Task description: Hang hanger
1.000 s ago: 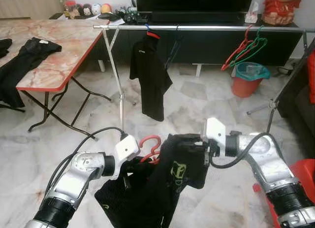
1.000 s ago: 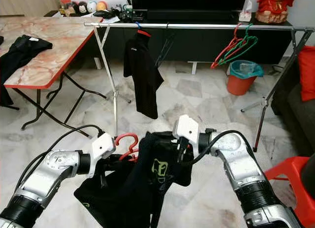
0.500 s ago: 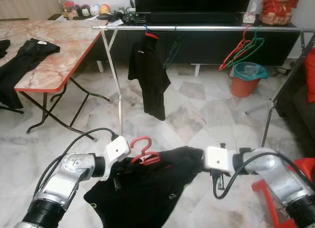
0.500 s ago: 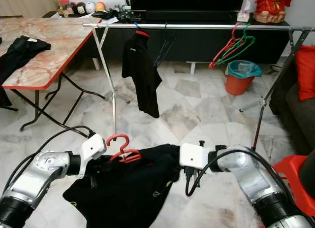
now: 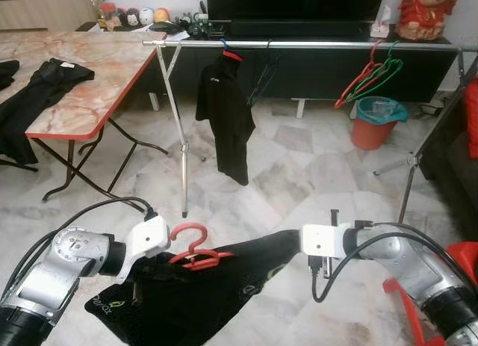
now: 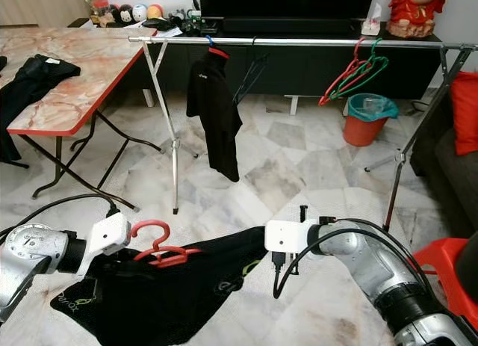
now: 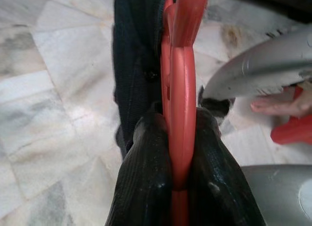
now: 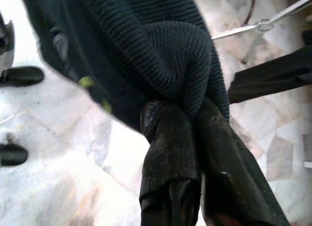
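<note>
left claw (image 7: pixel 179 153) pinching red plastic hanger (image 5: pixel 196 250) by its flat body, fingers (image 7: pixel 146 187) pressing either side. hanger looking light, stiff, smooth, likely slipping if gripped loosely; neck below hook seeming best hold. black knit garment (image 5: pixel 216 286) stretching between arms above marble floor (image 5: pixel 299 167), soft, limp, light. green printing on fabric, too small to read. right claw (image 8: pixel 187 123) clamping bunched knit edge. clothes rail (image 5: pixel 314 43) standing well apart ahead.
</note>
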Motion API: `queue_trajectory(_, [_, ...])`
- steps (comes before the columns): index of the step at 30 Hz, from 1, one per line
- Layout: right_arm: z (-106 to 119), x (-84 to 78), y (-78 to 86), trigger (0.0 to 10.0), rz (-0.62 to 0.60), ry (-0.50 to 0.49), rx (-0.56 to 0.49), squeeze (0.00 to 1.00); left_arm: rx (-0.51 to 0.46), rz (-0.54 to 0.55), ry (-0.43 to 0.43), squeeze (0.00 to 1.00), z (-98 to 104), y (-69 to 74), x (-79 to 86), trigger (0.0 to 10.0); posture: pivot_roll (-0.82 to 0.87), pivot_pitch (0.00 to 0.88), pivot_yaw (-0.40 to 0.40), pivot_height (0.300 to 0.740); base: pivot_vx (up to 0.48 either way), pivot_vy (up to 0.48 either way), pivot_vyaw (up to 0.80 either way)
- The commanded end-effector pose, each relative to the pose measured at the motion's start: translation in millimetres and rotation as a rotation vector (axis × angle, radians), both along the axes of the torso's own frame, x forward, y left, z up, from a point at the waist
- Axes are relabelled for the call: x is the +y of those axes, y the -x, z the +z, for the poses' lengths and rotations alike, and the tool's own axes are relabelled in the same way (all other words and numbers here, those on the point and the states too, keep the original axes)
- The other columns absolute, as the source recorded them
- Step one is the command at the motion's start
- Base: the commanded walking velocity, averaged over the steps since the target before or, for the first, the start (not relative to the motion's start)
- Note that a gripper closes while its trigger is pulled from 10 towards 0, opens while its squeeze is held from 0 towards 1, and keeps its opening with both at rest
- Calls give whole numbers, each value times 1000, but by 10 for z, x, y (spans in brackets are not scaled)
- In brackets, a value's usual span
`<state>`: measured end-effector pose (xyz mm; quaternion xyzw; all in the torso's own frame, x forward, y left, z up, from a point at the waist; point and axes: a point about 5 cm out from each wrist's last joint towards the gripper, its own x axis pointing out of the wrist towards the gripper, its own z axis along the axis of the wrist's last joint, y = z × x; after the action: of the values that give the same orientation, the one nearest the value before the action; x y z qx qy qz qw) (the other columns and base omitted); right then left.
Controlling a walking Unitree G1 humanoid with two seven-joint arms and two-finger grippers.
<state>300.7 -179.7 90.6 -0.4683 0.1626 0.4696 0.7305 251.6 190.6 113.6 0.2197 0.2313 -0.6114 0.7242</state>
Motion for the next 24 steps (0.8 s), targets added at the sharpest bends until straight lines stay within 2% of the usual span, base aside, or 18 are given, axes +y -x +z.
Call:
queue_trajectory(1, [196, -148, -162, 0, -83, 25, -109, 0, 90, -101, -61, 0, -66, 150, 26, 0, -23, 0, 29, 740, 0, 0, 0])
queue_trajectory(3, [221, -169, -206, 0, -90, 46, -154, 0, 119, -146, -99, 0, -83, 217, 59, 0, -23, 0, 29, 740, 0, 0, 0])
queue_trajectory(5, [324, -101, -251, 0, -71, -26, -195, 0, 119, -160, -201, 0, -177, 245, 102, 0, -23, 0, 29, 740, 0, 0, 0])
queue_trajectory(9, [380, -27, -269, 0, -63, -83, -205, 0, 110, -179, -243, 0, -244, 264, 106, 0, -19, 0, 27, 740, 0, 0, 0])
queue_trajectory(12, [384, 4, -285, 0, -70, -92, -211, 0, 104, -161, -180, 0, -226, 264, 38, 0, -24, 0, 28, 740, 0, 0, 0])
queue_trajectory(16, [174, -90, -168, 0, -26, 10, -101, 0, 45, -78, -91, 0, -112, 162, 11, 0, -21, 0, 25, 740, 0, 0, 0])
queue_trajectory(18, [88, -135, -105, 0, -30, 20, -44, 0, -6, -23, -84, 0, -68, 80, 45, 0, -19, 0, 23, 740, 0, 0, 0])
queue_trajectory(20, [-11, -165, -34, 0, -55, 22, 2, 0, -47, 54, -98, 0, -38, -1, 147, 0, -13, 0, 22, 740, 0, 0, 0])
queue_trajectory(24, [-112, -187, 42, 0, -43, 51, 51, 0, -45, 73, -99, 0, -36, 1, 185, 0, -13, 0, 22, 740, 0, 0, 0])
